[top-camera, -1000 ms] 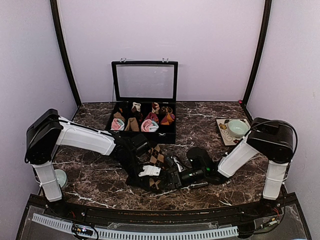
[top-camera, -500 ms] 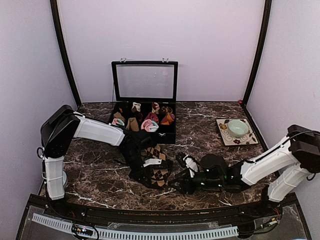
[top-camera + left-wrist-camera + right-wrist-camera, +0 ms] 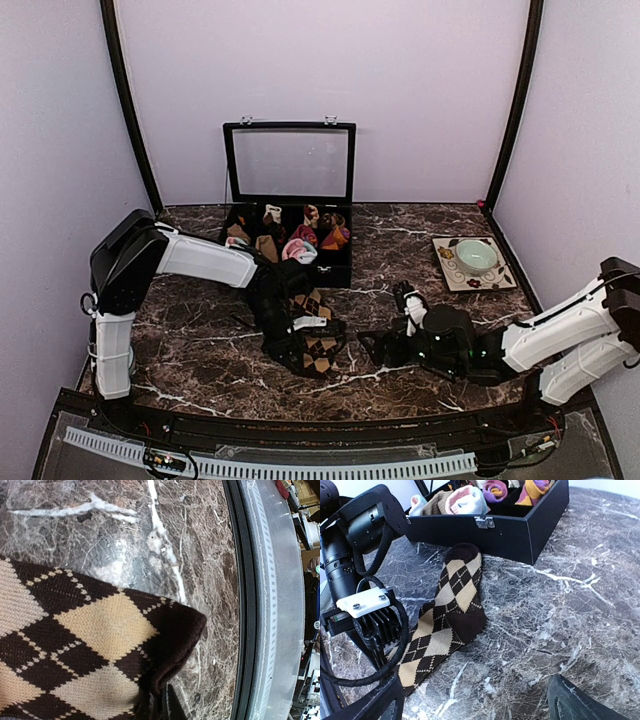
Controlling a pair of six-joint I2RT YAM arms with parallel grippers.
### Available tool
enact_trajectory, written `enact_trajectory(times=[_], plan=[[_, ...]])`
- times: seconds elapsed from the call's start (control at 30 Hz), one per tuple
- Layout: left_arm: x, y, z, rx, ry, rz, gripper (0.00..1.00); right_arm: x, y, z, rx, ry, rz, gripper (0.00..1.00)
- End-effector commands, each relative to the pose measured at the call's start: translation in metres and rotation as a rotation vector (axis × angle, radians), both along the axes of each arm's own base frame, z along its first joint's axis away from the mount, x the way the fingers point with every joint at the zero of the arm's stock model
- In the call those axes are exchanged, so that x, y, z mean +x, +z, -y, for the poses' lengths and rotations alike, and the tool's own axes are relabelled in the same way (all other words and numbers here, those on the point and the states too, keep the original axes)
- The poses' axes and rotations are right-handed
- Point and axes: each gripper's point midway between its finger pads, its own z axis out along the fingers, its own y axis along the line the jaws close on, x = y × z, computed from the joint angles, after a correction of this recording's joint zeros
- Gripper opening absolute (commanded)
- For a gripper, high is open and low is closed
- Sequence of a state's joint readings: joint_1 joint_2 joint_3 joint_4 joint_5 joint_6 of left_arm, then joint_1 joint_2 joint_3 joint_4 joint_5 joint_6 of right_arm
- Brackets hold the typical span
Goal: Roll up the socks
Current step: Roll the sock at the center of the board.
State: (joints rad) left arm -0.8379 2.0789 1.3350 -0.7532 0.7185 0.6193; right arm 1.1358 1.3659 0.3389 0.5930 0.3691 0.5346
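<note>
A brown-and-beige diamond-pattern sock (image 3: 322, 350) lies stretched on the marble table (image 3: 200, 350), its toe end toward the black box. My left gripper (image 3: 300, 352) is shut on the sock's near end; in the left wrist view the sock (image 3: 90, 630) fills the lower left and its dark edge is pinched in the gripper (image 3: 165, 707). My right gripper (image 3: 386, 325) stands open to the right of the sock, touching nothing. The right wrist view has the sock (image 3: 455, 595) lying flat, the left gripper (image 3: 382, 650) on its lower end, and my right gripper (image 3: 470, 707) wide open over bare marble.
A black compartment box (image 3: 335, 272) with its lid raised stands behind the sock and holds several rolled socks (image 3: 467, 497). A patterned plate (image 3: 446, 262) with a pale green bowl (image 3: 474, 254) sits at the back right. The table's front rail (image 3: 250, 605) is close to the left gripper.
The right gripper has opened wide and drawn back to the right, away from the sock. The left gripper stays shut on the sock and has shifted slightly.
</note>
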Motion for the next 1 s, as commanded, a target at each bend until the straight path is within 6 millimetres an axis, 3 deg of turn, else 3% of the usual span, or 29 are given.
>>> enact_trajectory(times=[0.0,0.07,0.23,0.43,0.7,0.97], plan=[[0.007,-0.023,-0.012,0.109,0.010,0.040,0.00,-0.010,-0.004,-0.003,0.076,0.092,-0.062,1.00],[0.010,-0.025,-0.012,0.124,0.018,0.042,0.00,-0.020,0.000,-0.010,0.109,0.167,-0.049,1.00],[0.009,-0.025,-0.011,0.142,0.030,0.022,0.00,-0.061,-0.027,-0.052,-0.173,0.437,0.079,1.00],[0.004,-0.022,-0.009,0.135,0.038,-0.013,0.00,-0.092,-0.013,-0.085,-0.137,0.661,0.250,0.98],[-0.001,-0.023,-0.010,0.143,0.027,-0.049,0.00,-0.082,-0.032,-0.118,-0.278,0.728,0.357,0.80],[-0.001,-0.023,-0.011,0.144,0.017,-0.051,0.00,-0.073,-0.041,-0.131,-0.321,0.736,0.382,0.59]])
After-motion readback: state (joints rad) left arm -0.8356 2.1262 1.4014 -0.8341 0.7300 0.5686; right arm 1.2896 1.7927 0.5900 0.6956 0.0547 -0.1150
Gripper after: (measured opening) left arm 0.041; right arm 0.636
